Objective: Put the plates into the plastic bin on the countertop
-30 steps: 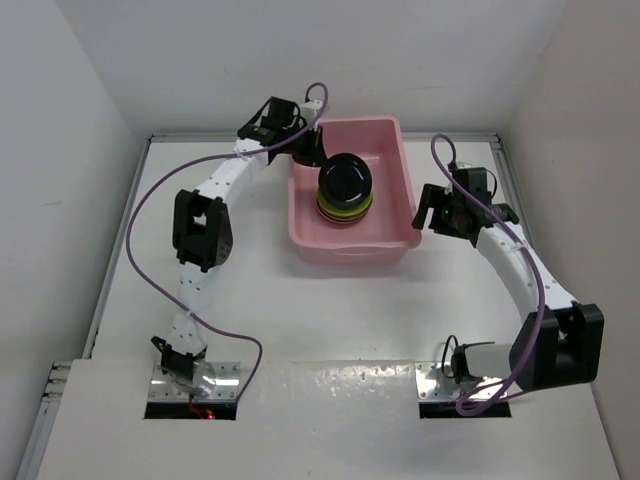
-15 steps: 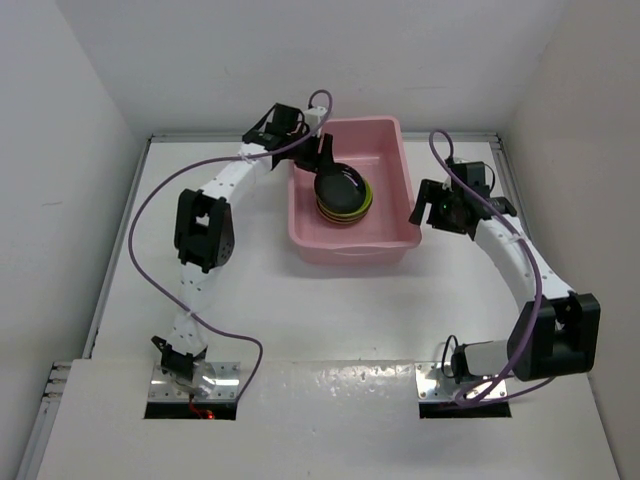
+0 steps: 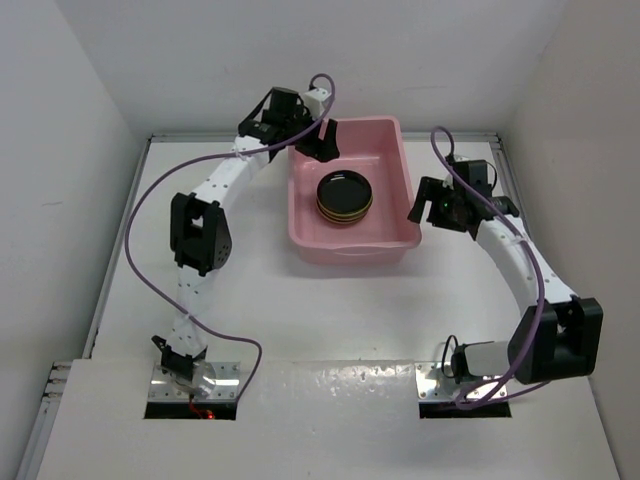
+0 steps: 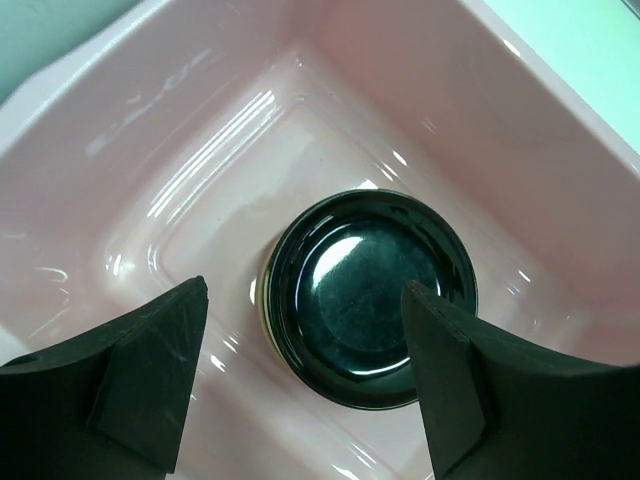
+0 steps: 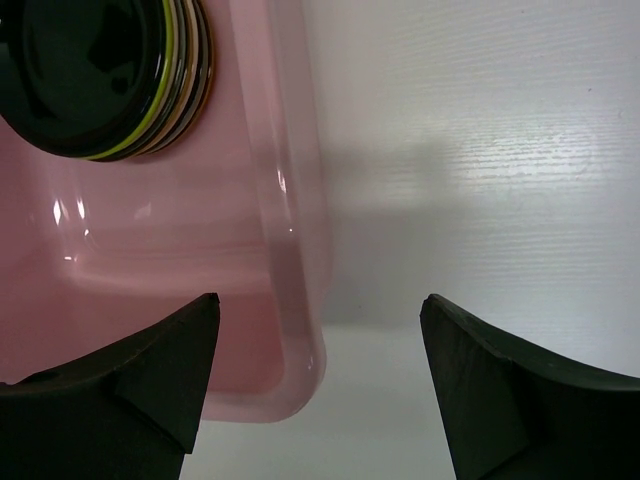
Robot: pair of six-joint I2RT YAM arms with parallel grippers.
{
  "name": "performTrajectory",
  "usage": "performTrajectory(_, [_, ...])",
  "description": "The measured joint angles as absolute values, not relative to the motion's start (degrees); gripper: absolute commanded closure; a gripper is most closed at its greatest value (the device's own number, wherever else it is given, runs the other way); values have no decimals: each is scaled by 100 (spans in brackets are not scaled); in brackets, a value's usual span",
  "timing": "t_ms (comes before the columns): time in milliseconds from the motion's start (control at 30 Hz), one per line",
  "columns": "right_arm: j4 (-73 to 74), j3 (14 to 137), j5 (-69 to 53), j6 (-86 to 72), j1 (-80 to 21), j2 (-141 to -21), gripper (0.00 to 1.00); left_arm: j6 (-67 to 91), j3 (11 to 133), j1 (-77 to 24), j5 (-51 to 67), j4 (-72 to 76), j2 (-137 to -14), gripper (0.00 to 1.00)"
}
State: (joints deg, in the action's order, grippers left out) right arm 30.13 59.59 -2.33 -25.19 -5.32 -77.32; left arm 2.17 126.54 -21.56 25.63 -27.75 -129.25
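A stack of plates point(image 3: 345, 196) with a glossy black one on top lies inside the pink plastic bin point(image 3: 352, 245) on the white countertop point(image 3: 300, 310). My left gripper point(image 3: 325, 143) hangs open over the bin's far left corner. In the left wrist view the black top plate point(image 4: 368, 296) shows below and between the spread fingers point(image 4: 150, 370), apart from them. My right gripper point(image 3: 428, 208) is open beside the bin's right wall. In the right wrist view the bin's corner point(image 5: 300, 340) sits between its fingertips point(image 5: 170, 370), with the stack's point(image 5: 110, 70) green and patterned edges showing at upper left.
White walls point(image 3: 90, 90) close in the countertop at the left, back and right. Purple cables point(image 3: 140, 220) loop off both arms. The arm bases stand at the near edge point(image 3: 190, 375).
My left gripper has let go of the black plate, which now lies on the stack in the bin. That gripper opened and drew back toward the bin's far left corner. The right arm barely shifted.
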Motion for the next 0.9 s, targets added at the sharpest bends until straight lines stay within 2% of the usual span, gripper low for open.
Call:
performTrajectory(133, [3039, 5959, -259, -2517, -532, -7566, 19, 220, 12569, -2167, 2543, -2875, -12912, 21])
performTrajectory(267, [3225, 5996, -301, -2467, -456, -7378, 10, 213, 12479, -2045, 2491, -3076, -12722, 20])
performTrajectory(367, [3457, 6123, -307, -2373, -233, -7196, 3, 130, 12095, -1695, 2346, -3173, -12099, 19])
performTrajectory(433, [3599, 6191, -301, -2287, 43, -7008, 1, 5, 11834, -1227, 2171, -3304, -11535, 18])
performTrajectory(600, [3999, 6230, 30, -2202, 803, -6425, 0, -360, 11601, 681, 1527, -3632, -10302, 18])
performTrajectory(700, [3863, 5924, 373, -2270, 882, -5889, 0, -563, 10975, 1756, 1092, -3774, -9677, 18])
performTrajectory(900, [3640, 5142, 1096, -2709, 878, -5092, 0, -829, 9450, 2606, 972, -4209, -8991, 18])
